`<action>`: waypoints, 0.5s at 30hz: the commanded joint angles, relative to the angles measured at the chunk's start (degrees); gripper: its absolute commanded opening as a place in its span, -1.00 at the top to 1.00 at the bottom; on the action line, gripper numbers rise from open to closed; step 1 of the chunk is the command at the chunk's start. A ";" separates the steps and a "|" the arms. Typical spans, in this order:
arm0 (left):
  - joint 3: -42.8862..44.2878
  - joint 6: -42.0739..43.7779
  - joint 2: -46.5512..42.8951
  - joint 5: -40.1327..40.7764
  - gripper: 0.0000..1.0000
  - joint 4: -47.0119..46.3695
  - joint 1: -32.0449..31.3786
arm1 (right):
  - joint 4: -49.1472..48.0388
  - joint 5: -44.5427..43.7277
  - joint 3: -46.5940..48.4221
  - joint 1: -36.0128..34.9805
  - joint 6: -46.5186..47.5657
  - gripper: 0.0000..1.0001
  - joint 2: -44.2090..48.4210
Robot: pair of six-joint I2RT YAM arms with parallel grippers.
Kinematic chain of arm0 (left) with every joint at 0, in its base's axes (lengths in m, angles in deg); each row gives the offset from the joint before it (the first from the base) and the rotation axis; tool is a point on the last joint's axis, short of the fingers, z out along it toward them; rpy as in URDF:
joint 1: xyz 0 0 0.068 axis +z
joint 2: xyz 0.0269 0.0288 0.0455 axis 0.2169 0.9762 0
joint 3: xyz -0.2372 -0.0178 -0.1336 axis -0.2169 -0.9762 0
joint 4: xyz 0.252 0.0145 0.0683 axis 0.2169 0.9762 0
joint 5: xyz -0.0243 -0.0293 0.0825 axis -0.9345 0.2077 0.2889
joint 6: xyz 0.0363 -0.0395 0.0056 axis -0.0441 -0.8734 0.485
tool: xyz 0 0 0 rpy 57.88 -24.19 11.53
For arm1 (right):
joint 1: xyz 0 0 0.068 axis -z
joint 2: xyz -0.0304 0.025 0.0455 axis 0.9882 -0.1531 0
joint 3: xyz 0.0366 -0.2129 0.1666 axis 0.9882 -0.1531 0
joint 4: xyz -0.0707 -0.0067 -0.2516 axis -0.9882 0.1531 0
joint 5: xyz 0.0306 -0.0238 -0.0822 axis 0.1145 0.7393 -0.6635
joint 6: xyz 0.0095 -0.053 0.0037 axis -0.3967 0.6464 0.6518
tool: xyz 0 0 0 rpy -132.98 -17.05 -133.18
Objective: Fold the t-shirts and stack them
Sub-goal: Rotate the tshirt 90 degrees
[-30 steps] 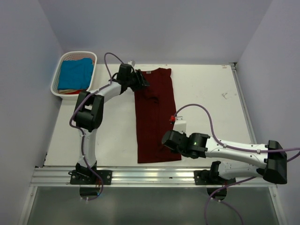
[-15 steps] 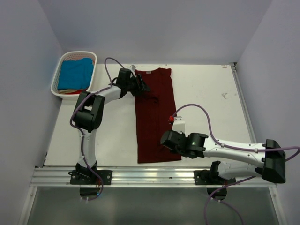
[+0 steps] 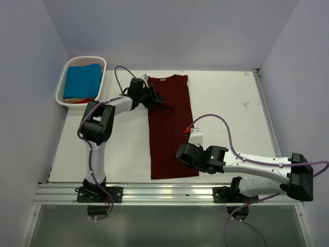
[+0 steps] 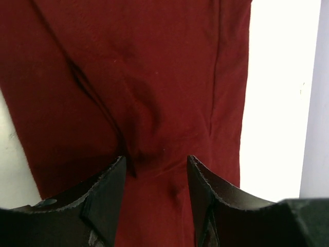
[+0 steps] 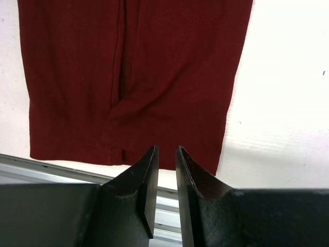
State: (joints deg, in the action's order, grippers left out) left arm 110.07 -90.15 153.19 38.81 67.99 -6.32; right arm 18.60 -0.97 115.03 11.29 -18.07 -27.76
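A dark maroon t-shirt (image 3: 169,128) lies flat on the white table as a long strip, folded lengthwise, neck at the far end. My left gripper (image 3: 156,98) hovers over its upper left part. In the left wrist view the left gripper (image 4: 156,159) is open, its jaws straddling a wrinkle in the maroon t-shirt (image 4: 154,77). My right gripper (image 3: 181,154) is above the lower right hem. In the right wrist view the right gripper (image 5: 166,149) shows a narrow gap with no cloth in it, just past the hem of the maroon t-shirt (image 5: 154,67). A turquoise t-shirt (image 3: 82,81) lies in the basket.
A white slatted basket (image 3: 86,59) stands at the far left corner, with some orange cloth under the turquoise one. An aluminium rail (image 3: 164,193) runs along the near table edge. Grey walls close in on three sides.
The left gripper has crept slightly nearer along the shirt's upper left edge. The right gripper has slid a little to the left over the hem.
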 commanded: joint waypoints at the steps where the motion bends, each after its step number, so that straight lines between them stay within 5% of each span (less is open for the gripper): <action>1: -0.39 0.55 -0.79 1.51 -0.09 -0.16 -0.31 | -1.30 -0.92 0.52 -0.23 -0.59 0.53 0.43; 6: -2.66 -0.41 -0.70 -1.03 0.06 -5.65 -0.40 | -0.95 -1.18 0.26 -0.23 -0.77 0.53 1.13; 10: -6.72 -1.03 -5.87 -3.77 0.51 -16.32 -0.75 | -0.69 -1.27 -0.18 -0.23 -0.77 0.54 1.31; 13: -4.18 0.37 -5.36 -5.26 0.90 -17.21 -1.54 | -0.77 -1.45 -0.18 -0.23 -0.77 0.63 1.13; 15: -0.16 0.29 -2.48 -8.06 1.00 -15.55 -1.71 | -0.78 -1.62 -0.01 -0.23 -0.60 0.73 0.87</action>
State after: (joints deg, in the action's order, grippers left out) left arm 104.30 -91.00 151.99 35.14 57.98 -7.04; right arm 18.55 -0.99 114.99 11.29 -18.02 -27.56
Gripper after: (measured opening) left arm 0.020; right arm 0.157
